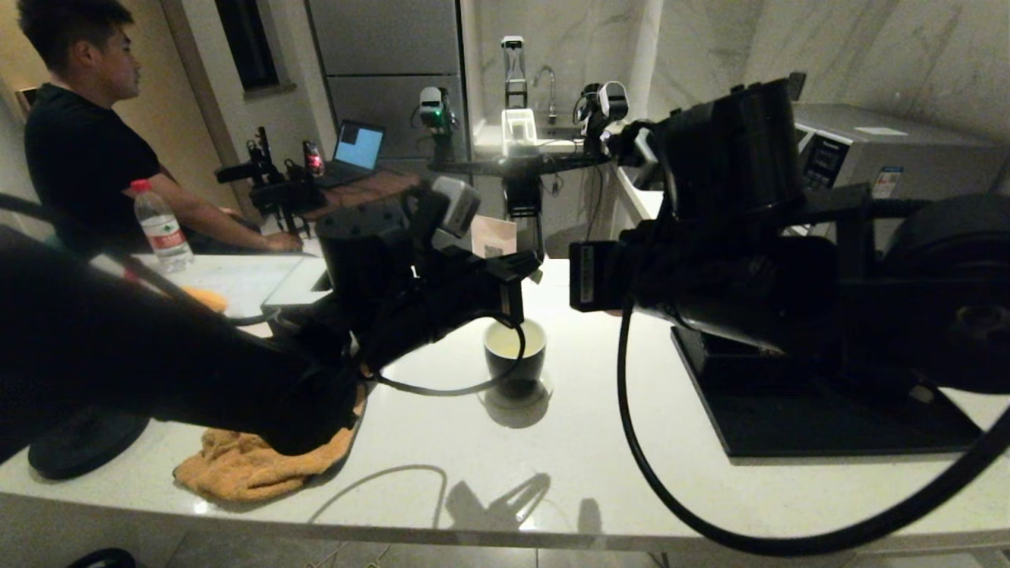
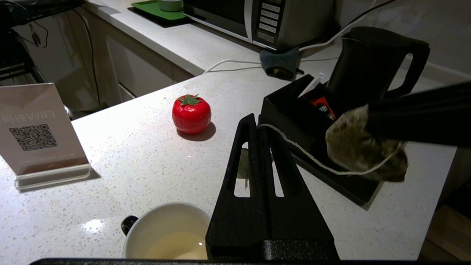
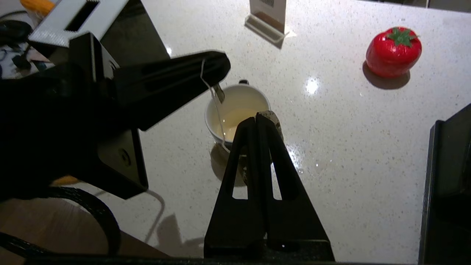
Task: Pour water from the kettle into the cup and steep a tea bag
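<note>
We see both grippers, left (image 2: 257,123) on the string, right (image 3: 257,119) on the tea bag (image 2: 362,147), clamped over the cup (image 1: 514,351) mid-frame on a speckled white counter (image 1: 615,442) in a kitchen.

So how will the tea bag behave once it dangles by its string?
Probably light and limp: the tea bag looks crumpled in the right gripper, and its string sags loosely from the left gripper. Likely to swing, so centring it over the cup may take care.
</note>
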